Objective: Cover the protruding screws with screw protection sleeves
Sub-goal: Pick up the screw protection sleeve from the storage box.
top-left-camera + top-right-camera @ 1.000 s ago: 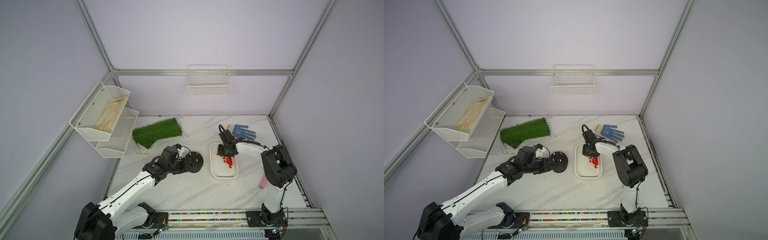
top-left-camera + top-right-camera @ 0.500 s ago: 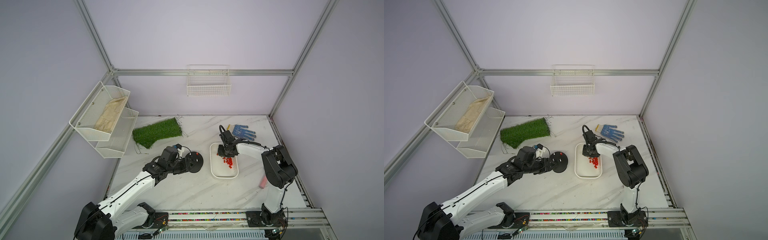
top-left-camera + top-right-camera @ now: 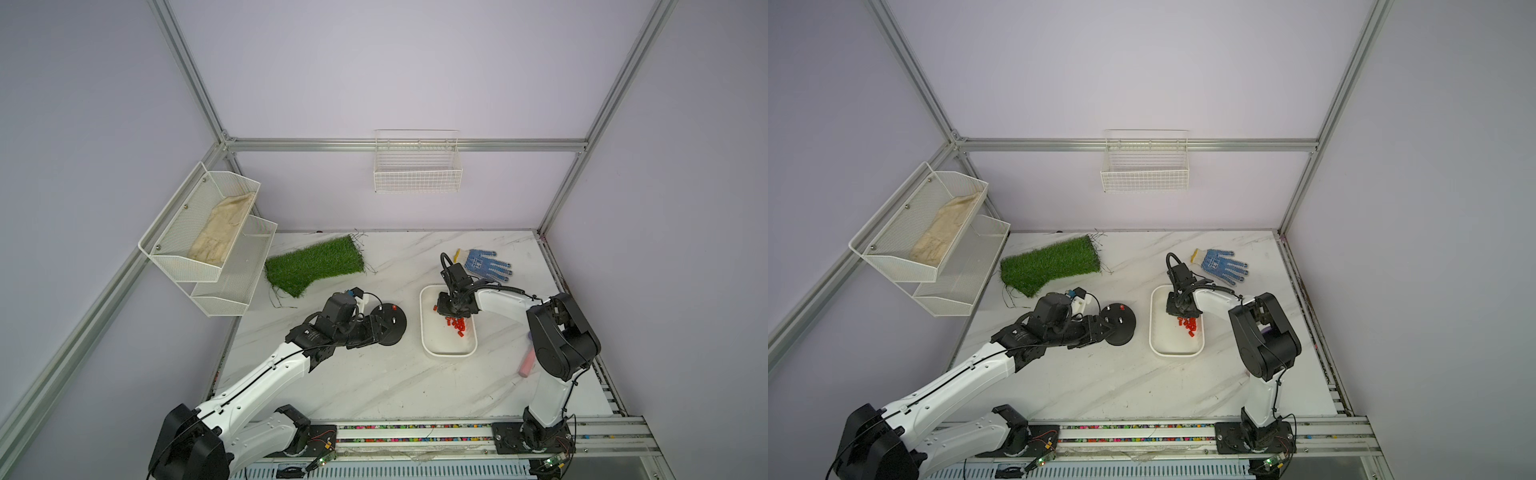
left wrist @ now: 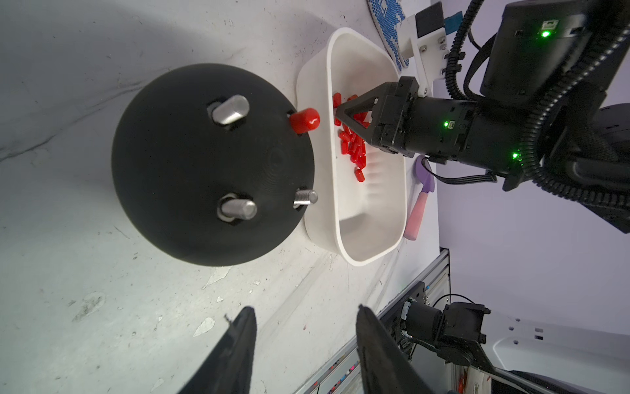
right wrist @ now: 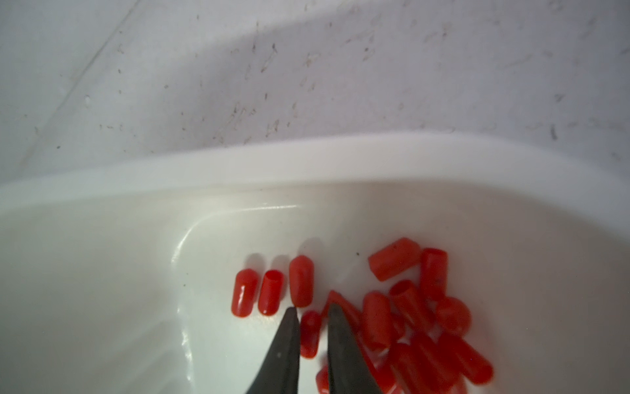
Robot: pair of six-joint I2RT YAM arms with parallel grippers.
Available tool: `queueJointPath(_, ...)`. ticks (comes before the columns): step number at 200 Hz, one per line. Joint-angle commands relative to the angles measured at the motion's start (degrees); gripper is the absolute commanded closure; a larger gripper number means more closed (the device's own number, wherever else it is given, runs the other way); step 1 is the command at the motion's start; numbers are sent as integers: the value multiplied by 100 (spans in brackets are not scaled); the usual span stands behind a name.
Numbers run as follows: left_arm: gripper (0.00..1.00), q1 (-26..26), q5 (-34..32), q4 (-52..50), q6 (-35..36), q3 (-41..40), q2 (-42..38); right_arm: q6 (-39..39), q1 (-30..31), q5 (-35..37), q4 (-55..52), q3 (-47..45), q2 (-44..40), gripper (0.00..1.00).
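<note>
Table [image 3: 374, 382]: turf [image 3: 314, 264], glove [image 3: 487, 264], tray [image 3: 449, 354], black base [image 3: 395, 332], pinkish cylinder [image 3: 527, 365] perhaps.

Grass mat [image 3: 313, 266], blue glove [image 3: 486, 264], pink cylinder [image 3: 527, 363] lie on marble table [image 3: 395, 382].

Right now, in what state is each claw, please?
Left claw: open, holding nothing.
Right claw: part open around one red screw protection sleeve inside the white tray.

Lilac walls [image 3: 374, 62], marble tabletop [image 3: 374, 382] (aluminium-framed), white wire basket [image 3: 417, 174].
</note>
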Motion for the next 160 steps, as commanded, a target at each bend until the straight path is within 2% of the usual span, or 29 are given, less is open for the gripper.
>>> queueJointPath(1, 51, -35, -4, 257, -51, 22, -97, 47, -33, 1, -105, -60, 16, 79)
queueJointPath(71, 51, -32, -19, 268, -59, 6, -72, -58, -59, 15, -112, 86, 200, 79)
queueJointPath(160, 51, -37, -54, 273, -59, 22, -85, -96, -70, -103, -107, 142, 47, 88)
